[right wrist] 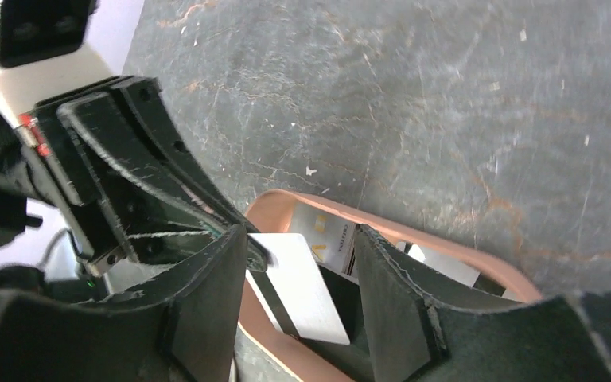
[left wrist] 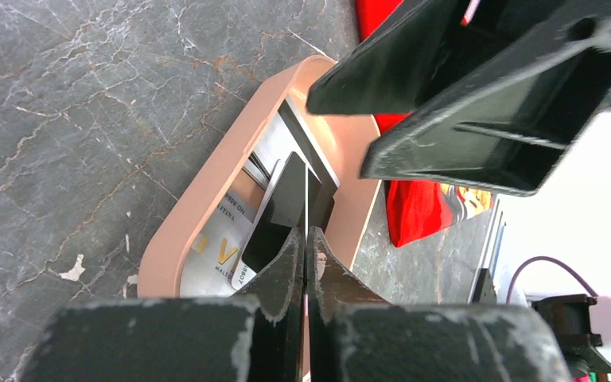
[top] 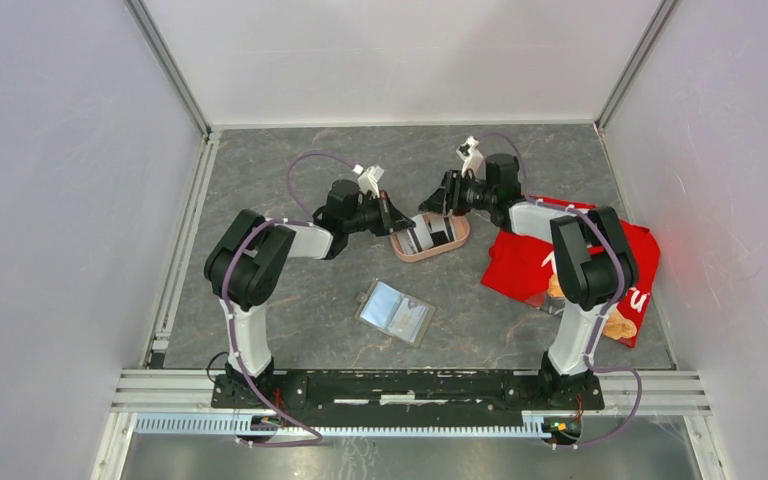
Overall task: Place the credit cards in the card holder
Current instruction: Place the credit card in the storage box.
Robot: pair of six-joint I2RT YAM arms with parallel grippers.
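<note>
The left tool (left wrist: 305, 237) is pinching a credit card (right wrist: 302, 294) over the tray (left wrist: 207, 183), the empty right tool (right wrist: 298, 247) gaping astride it, the card holder (top: 396, 312) lying well apart toward the bases.

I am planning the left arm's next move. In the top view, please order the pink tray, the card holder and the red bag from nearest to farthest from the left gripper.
From the left gripper:
1. pink tray, just beside it, on its right.
2. card holder, lying open toward the arm bases.
3. red bag, far right, partly covered by the right arm.
</note>
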